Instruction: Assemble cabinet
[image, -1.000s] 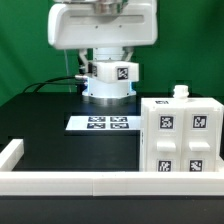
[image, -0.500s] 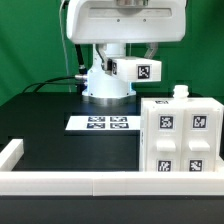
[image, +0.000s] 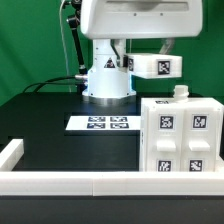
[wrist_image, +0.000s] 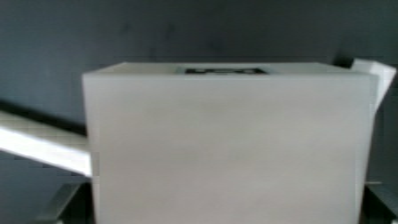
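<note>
The cabinet's large white box (image: 180, 137) stands at the exterior view's right, with square tags on its front and a small white knob (image: 181, 92) on top. My gripper (image: 146, 55) hangs under the arm's white head, above and behind the box. It is shut on a white tagged cabinet piece (image: 157, 67), held in the air just above the box's back corner. In the wrist view this piece (wrist_image: 228, 140) fills most of the picture, with a tag on its far face, and my gripper (wrist_image: 222, 205) clamps it. The dark fingers (wrist_image: 64, 205) show only at the picture's corners.
The marker board (image: 103, 123) lies flat on the black table in front of the robot base (image: 108, 82). A long white border rail (image: 90, 184) runs along the front edge, with a short side rail running back at the exterior view's left. Cables hang behind the base.
The arm has swung to the exterior view's right, carrying the tagged piece from above the robot base to just above the box's back corner, slightly higher.
</note>
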